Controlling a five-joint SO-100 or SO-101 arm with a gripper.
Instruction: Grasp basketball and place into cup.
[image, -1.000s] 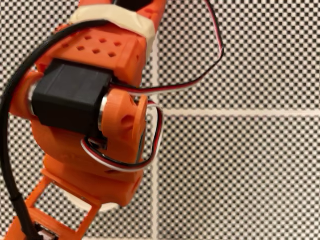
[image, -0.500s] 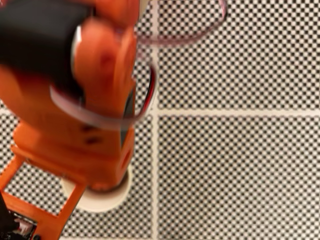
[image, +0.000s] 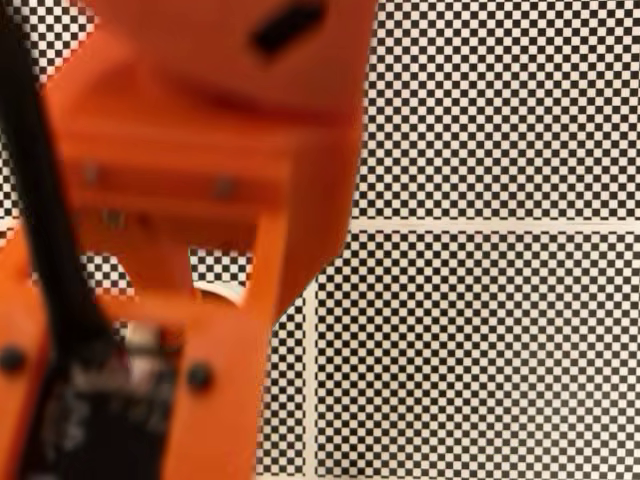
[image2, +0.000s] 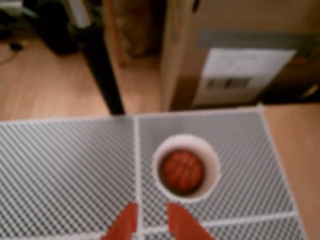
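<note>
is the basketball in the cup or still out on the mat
In the cup. The wrist view shows the basketball sitting inside the white rim of the upright cup.

basketball (image2: 182, 171) in cup (image2: 212, 162) | end effector (image2: 151, 220) nearer camera, wrist view
</note>
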